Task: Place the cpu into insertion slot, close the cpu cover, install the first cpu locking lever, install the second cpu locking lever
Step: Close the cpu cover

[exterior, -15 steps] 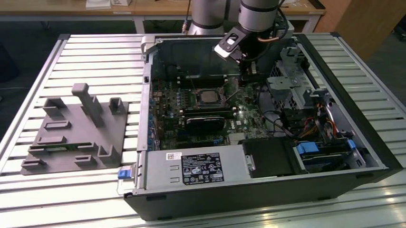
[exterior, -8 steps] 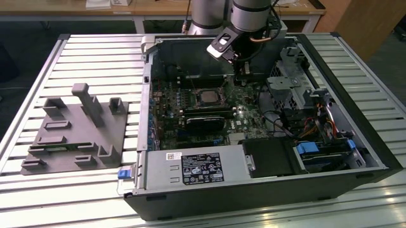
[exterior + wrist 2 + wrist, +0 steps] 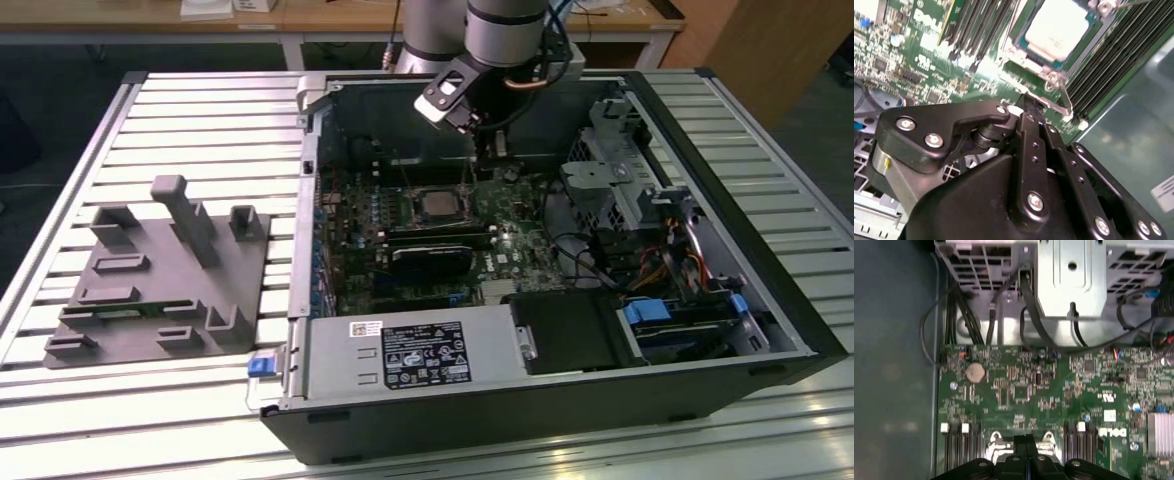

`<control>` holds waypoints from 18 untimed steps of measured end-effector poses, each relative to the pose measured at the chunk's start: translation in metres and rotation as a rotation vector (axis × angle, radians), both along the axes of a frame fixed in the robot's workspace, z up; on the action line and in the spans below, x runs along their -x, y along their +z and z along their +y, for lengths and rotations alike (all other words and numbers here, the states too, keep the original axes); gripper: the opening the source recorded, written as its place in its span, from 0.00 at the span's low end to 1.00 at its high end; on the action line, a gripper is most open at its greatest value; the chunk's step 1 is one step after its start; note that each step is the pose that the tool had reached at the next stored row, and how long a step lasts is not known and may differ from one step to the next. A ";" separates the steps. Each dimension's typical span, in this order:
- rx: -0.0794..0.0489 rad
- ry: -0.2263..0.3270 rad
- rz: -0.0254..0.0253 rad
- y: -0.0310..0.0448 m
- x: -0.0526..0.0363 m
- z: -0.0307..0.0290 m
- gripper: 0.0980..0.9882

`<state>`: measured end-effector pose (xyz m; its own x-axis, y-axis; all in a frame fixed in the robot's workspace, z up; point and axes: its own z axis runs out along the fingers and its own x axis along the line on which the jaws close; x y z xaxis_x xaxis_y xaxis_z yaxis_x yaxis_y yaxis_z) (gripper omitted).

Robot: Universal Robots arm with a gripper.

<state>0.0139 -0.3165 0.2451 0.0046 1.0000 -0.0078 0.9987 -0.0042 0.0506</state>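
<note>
The cpu (image 3: 1056, 27) lies flat in the insertion slot (image 3: 1019, 54), pale and silvery on the green board. A thin silvery frame, the cpu cover (image 3: 1030, 49), is still raised at the socket's edge. In the exterior view the cpu (image 3: 437, 203) is in the middle of the open computer case. My gripper (image 3: 489, 155) hangs just behind it, towards that view's right. In both wrist views the black fingers are pressed together, and the gripper (image 3: 1026, 100) (image 3: 1026, 440) points at the slot's edge. A thin metal locking lever (image 3: 1066, 102) stands beside the fingertips; contact cannot be told.
Long black memory slots (image 3: 1114, 55) flank the socket. Inside the case are a power supply (image 3: 414, 355), a drive cage (image 3: 614, 175) and loose cables (image 3: 1029, 315). A grey fixture block (image 3: 160, 280) rests on the slatted table at the exterior view's left.
</note>
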 end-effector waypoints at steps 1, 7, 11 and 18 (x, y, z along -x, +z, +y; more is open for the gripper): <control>0.000 0.000 -0.0002 0.0000 0.0022 0.0000 0.01; 0.000 0.000 -0.0009 0.0000 0.0120 0.0000 0.01; 0.000 0.000 -0.0010 0.0000 0.0177 0.0000 0.01; 0.000 0.000 -0.0010 -0.0016 0.0289 -0.0001 0.01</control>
<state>-0.0150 -0.3166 0.2435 0.0048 1.0000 -0.0078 0.9987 -0.0044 0.0516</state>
